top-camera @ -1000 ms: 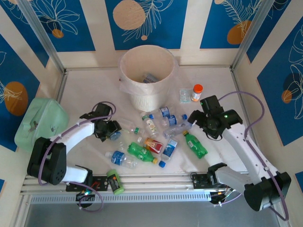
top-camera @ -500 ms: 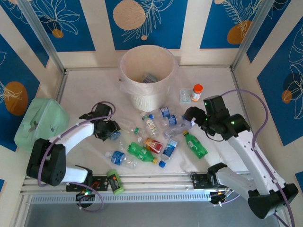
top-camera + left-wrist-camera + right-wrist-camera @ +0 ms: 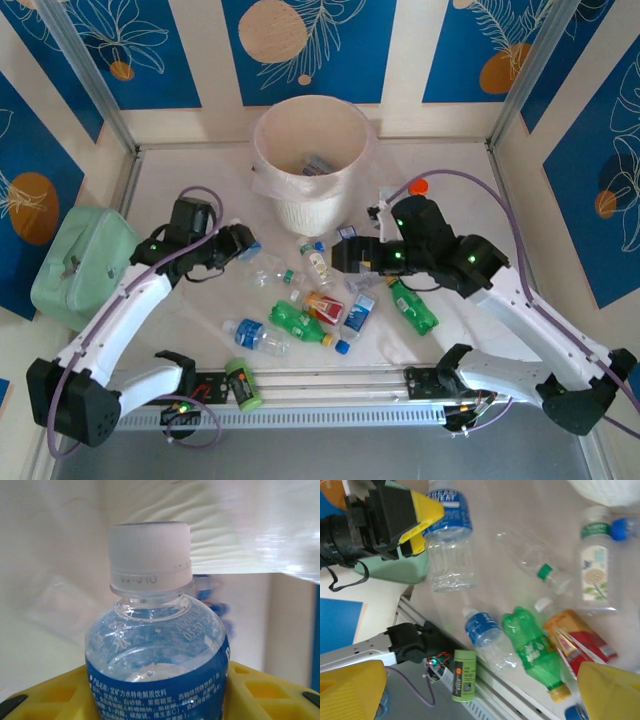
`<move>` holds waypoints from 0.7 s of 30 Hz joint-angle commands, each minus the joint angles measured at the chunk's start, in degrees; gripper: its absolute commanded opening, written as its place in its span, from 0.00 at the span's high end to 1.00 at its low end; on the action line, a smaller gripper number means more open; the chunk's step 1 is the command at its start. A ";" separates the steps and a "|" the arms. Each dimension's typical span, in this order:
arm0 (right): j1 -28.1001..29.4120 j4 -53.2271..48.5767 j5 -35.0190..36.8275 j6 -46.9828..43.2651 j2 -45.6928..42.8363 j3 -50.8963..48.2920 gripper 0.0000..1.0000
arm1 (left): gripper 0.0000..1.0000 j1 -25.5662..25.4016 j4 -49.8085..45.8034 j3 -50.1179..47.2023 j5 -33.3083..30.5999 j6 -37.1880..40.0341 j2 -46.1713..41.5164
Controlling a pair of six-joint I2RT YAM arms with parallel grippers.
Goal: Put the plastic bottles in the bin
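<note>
Found left gripper (image 3: 238, 246) to the left of the pile, clenched on a blue-labelled bottle (image 3: 155, 675) at its label, white cap projecting beyond the fingers. Found right gripper (image 3: 348, 257) poised over the pile, yellow fingers (image 3: 350, 685) spread wide, grasping nothing. Noted bin (image 3: 262, 140) at the far side of the table (image 3: 180, 180), lone bottle (image 3: 318, 165) lying inside. Logged remaining plastic bottles (image 3: 300, 322) loose between the arms. Recorded pale green container (image 3: 85, 255) at far left, green-and-black cylinder (image 3: 240, 385) at the near edge.
</note>
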 commanded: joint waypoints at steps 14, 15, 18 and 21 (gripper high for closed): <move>4.81 6.06 -3.99 -3.42 12.62 12.32 0.02 | 0.48 0.24 26.77 6.96 28.46 -8.19 4.00; 4.75 6.31 -4.30 -3.50 13.16 12.80 0.02 | 0.48 0.21 26.84 6.84 28.46 -8.46 4.00; 4.79 4.86 -3.84 -4.06 14.97 14.91 0.03 | 0.48 0.17 29.05 6.06 29.29 -10.18 4.18; 4.25 3.24 -4.09 -5.14 16.18 16.74 0.03 | 0.48 0.19 30.95 5.20 30.18 -11.71 4.11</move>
